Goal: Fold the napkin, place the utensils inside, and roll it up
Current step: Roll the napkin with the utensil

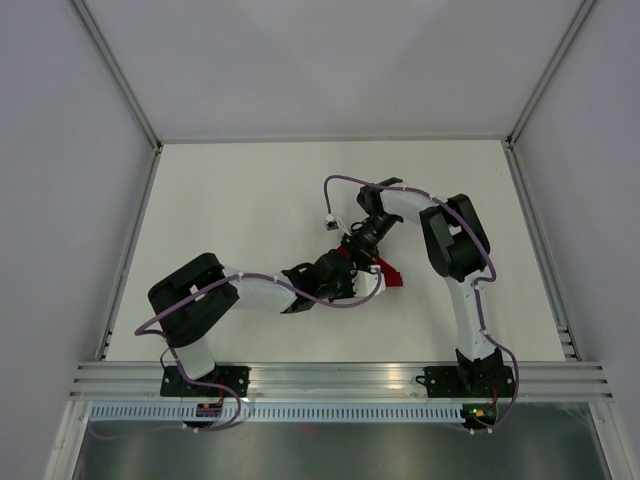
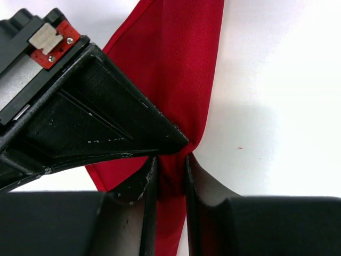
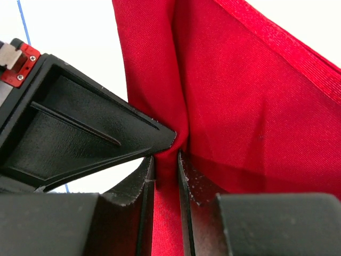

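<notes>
The napkin (image 1: 390,273) sat bunched near the middle of the table (image 1: 240,200), mostly hidden beneath both wrists. The left gripper (image 2: 170,173) pinched a narrow fold of it, and the right gripper (image 3: 166,168) was clamped on another fold close by.

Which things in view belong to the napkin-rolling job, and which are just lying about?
Job in hand:
- thin deep-red fabric napkin, pinched by both the left gripper and the right gripper
- no utensils are in view

Just there:
- white table
- purple cables along the arms
</notes>
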### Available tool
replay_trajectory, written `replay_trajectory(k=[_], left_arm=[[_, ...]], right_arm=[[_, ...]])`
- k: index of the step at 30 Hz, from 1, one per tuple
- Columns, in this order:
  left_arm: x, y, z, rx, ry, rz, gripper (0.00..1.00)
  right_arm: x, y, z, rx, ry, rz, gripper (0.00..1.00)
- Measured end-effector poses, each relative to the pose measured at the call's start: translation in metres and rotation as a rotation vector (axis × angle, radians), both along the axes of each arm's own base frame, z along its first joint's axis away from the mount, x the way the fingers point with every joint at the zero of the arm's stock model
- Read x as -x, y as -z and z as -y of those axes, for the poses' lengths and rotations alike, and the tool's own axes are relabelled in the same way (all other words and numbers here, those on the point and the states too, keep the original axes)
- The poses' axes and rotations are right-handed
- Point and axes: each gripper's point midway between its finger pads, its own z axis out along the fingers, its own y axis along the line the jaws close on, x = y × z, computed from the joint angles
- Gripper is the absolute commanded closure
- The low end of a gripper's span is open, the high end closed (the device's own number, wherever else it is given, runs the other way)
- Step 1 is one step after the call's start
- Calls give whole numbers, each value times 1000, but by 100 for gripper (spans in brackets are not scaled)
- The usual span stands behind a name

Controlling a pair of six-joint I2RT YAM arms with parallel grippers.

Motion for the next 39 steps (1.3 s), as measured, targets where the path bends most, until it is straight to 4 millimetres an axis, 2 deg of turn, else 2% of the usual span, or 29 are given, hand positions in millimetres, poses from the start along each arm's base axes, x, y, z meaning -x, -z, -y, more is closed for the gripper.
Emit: replay_trajectory(k=[1,3,4,5,8,10,14,18,23,27,30,32,36,39], left_arm=[[0,0,0,4,-3,-14,95],[0,0,0,14,-8,-41,98],[0,0,0,19,-10,-58,98],[-1,0,0,25,-13,-74,98],[0,0,0,52,-23,-131,98],[-1,-1,1,73,-29,-178,98],[-1,-1,2,102,-40,-258,98],[0,-1,2,124,-46,-330,98],[1,1,2,148,-50,-434,98],[1,2,4,162,-56,-548,98],[2,3,4,171,-62,-640,98],[4,4,6,178,-59,-701,98],[10,6,7,191,-54,-823,98],[17,7,6,199,-47,-910,98]], right_arm=[[0,0,1,0,2,-2,96],[0,0,1,-2,10,-5,87],[1,0,1,-4,13,-5,80],[1,0,2,-5,17,-3,68],[0,-2,2,-8,34,9,55],[-2,-5,3,-9,49,21,50],[-14,-11,8,-3,99,94,46],[-45,-28,15,-30,230,197,44],[-79,-71,40,-92,462,333,44],[-92,-99,65,-130,583,442,46],[-90,-115,81,-144,619,518,47],[-81,-122,87,-149,619,557,48],[-50,-129,93,-167,572,660,47],[-23,-124,94,-166,495,751,46]])
